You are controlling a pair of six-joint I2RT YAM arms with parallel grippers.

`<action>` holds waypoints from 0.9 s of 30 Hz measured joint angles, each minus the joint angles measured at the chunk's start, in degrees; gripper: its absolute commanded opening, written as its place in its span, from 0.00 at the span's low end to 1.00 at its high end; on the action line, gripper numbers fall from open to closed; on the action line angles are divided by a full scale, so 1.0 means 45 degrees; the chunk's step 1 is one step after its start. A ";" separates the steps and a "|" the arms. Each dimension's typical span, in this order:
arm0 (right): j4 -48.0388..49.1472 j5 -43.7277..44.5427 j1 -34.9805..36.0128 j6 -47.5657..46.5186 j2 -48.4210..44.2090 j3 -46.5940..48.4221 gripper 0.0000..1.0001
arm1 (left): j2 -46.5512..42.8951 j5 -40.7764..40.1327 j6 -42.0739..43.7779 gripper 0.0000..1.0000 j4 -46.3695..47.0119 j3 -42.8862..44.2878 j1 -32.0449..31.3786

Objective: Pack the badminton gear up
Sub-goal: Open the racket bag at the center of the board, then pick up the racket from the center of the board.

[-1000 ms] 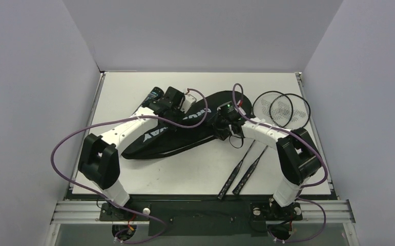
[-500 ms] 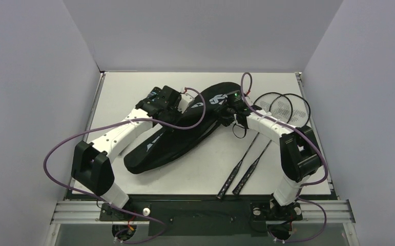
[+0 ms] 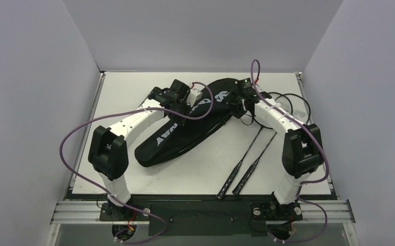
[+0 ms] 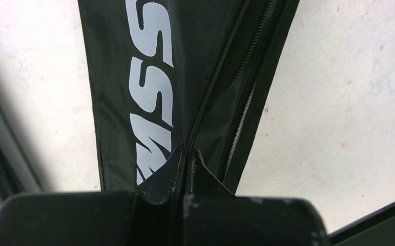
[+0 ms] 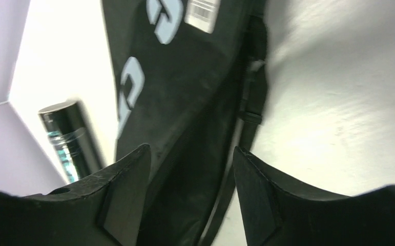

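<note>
Here the left fingers [image 4: 163, 171] pinch together on the black bag [image 3: 182, 134] beside its zipper [image 4: 241, 119]; the right fingers [image 5: 126, 187] stand apart, straddling its edge.

The right hand [image 5: 190, 150], fingers spread, frames the black bag [image 5: 185, 66], tube [image 5: 64, 136] beyond.

The bag [image 4: 133, 77] was black with bold white lettering (plus a white barcode label [image 5: 202, 9] ahead of the right fingers [image 5: 126, 189]). Left of those black fingers, the tube [image 5: 64, 136] was glossy black with teal print. The rackets [image 3: 230, 180] were black, the counter [image 4: 338, 102] speckled off-white.
</note>
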 measured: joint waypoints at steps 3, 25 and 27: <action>-0.1132 0.0457 -0.0379 -0.0665 -0.0534 -0.0160 0.67 | 0.0476 0.0165 -0.0306 0.00 0.0155 0.0389 0.0000; -0.4804 0.2934 -0.4614 -0.2045 -0.5280 -0.5260 0.68 | 0.0384 0.0661 -0.1418 0.00 0.0928 0.0024 0.0160; -0.4833 0.3109 -0.3900 -0.2079 -0.5173 -0.5056 0.68 | 0.0335 0.0665 -0.1413 0.00 0.0967 -0.0068 0.0160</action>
